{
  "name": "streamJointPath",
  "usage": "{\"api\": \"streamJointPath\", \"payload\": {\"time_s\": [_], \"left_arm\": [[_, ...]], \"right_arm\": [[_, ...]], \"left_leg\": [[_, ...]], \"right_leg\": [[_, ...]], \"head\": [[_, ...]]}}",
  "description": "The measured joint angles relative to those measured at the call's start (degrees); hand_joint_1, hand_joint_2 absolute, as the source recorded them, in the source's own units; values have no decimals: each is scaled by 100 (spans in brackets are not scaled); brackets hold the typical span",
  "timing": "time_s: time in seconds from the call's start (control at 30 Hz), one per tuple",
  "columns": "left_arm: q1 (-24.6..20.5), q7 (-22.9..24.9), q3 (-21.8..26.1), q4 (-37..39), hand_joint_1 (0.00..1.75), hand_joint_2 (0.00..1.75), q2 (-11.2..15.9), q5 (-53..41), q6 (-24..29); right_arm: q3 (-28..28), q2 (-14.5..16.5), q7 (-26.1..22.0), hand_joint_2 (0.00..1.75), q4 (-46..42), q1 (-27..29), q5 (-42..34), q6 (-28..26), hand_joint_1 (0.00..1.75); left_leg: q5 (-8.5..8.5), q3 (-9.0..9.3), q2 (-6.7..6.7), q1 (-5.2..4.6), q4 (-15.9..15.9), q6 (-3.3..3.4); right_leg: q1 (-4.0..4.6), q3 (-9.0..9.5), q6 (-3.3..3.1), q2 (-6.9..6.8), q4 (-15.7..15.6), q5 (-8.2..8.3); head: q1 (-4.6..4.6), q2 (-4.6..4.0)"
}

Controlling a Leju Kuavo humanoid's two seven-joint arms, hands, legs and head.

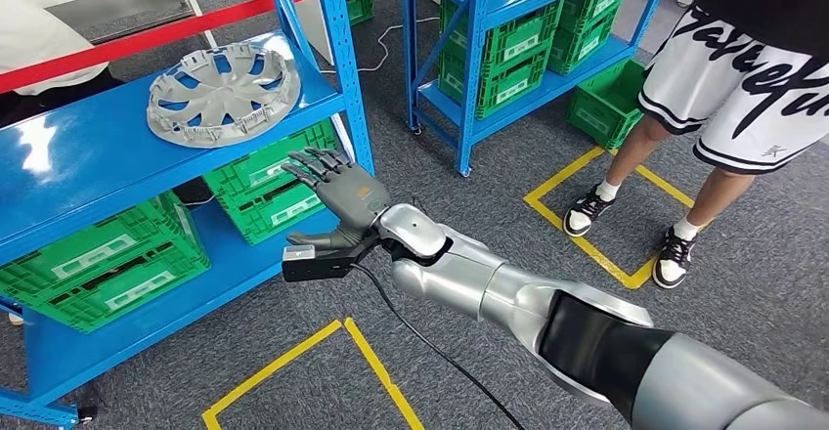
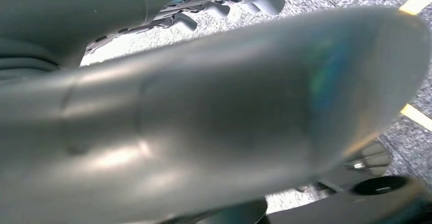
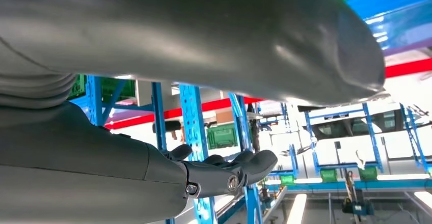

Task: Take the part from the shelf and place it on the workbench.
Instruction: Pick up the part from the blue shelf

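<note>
The part is a grey wheel cover [image 1: 223, 93] lying flat on the top deck of the blue shelf [image 1: 78, 161] at the left. My right arm reaches in from the lower right. My right hand [image 1: 339, 193] is held out with fingers spread and nothing in it, in front of the lower part of the shelf's right-hand post and lower than the cover, apart from it. In the right wrist view its dark fingers [image 3: 229, 170] stretch out under the thick thumb toward blue racking. In the left wrist view my left hand [image 2: 219, 107] hangs over grey carpet, its fingers [image 2: 219, 7] apart from the thumb, holding nothing.
Green crates [image 1: 103, 269] fill the lower decks under the cover. A second blue rack [image 1: 508, 49] with more crates stands behind. A person [image 1: 723, 107] stands at the right near yellow floor tape [image 1: 587, 244]. A black cable [image 1: 430, 347] trails from my right wrist.
</note>
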Motion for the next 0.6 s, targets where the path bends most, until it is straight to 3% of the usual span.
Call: {"api": "streamJointPath", "payload": {"time_s": [0.03, 0.07, 0.1, 0.17, 0.23, 0.37, 0.43, 0.53, 0.57, 0.6], "left_arm": [[1, 9, 0, 0, 0, 0, -3, -9, -5], [6, 19, 0, 0, 0, 0, -7, -17, -8], [11, 26, 0, 0, 0, 0, -10, -25, -11], [21, 31, 0, 2, 0, 0, -8, -28, -13], [23, 31, 0, 4, 0, 0, -1, -31, -13], [12, 26, -1, -5, 0, 0, -6, -64, -19], [-19, 23, -1, -9, 0, 0, -7, -87, -37], [-52, 31, -3, -9, 0, 0, -15, -108, -73], [-51, 38, -4, -9, 0, 0, -19, -119, -79], [-52, 46, -4, -9, 0, 0, -21, -131, -82]], "right_arm": [[0, -6, 5, 0, -3, 28, 4, 0, 0], [0, -14, 9, 0, -9, 61, 10, -2, 0], [0, -22, 13, 0, -19, 91, 19, -5, 0], [0, -33, 14, 0, -44, 131, 33, -13, 0], [0, -38, 13, 0, -64, 149, 39, -17, 0], [0, -67, 12, 0, -108, 137, 40, -21, 0], [0, -99, 4, 0, -120, 114, 37, -14, 0], [0, -138, -15, 0, -119, 135, 23, 5, 0], [0, -148, -25, 0, -118, 142, 15, 10, 0], [0, -156, -42, 0, -118, 142, 4, 15, 0]], "left_leg": [[-116, -193, 4, 2, 168, -3], [-124, -292, 8, 1, 149, 5], [4, -306, 11, -1, -43, 26], [611, -180, 17, -28, -752, 118], [999, -63, 21, -69, -1235, 197], [1033, 102, 12, -64, -1401, 290], [993, 214, 6, -37, -1446, 353], [864, 330, -14, -36, -1443, 388], [814, 379, -23, -35, -1438, 383], [756, 440, -29, -33, -1429, 372]], "right_leg": [[3, 55, -2, 1, -1, -54], [6, 124, -3, 2, -1, -111], [13, 203, -2, 2, -1, -171], [27, 360, 10, 0, -3, -292], [36, 449, 64, 11, -21, -388], [41, 463, 187, 20, 106, -387], [33, 152, 238, 12, 615, -424], [17, -553, 318, 7, 1482, -788], [12, -689, 335, 6, 1527, -841], [8, -724, 340, 4, 1369, -753]], "head": [[-1, 0], [-2, 0], [-2, 0], [-3, 0], [-12, 0], [-14, 0], [-7, 0], [3, 0], [3, 0], [3, 0]]}}
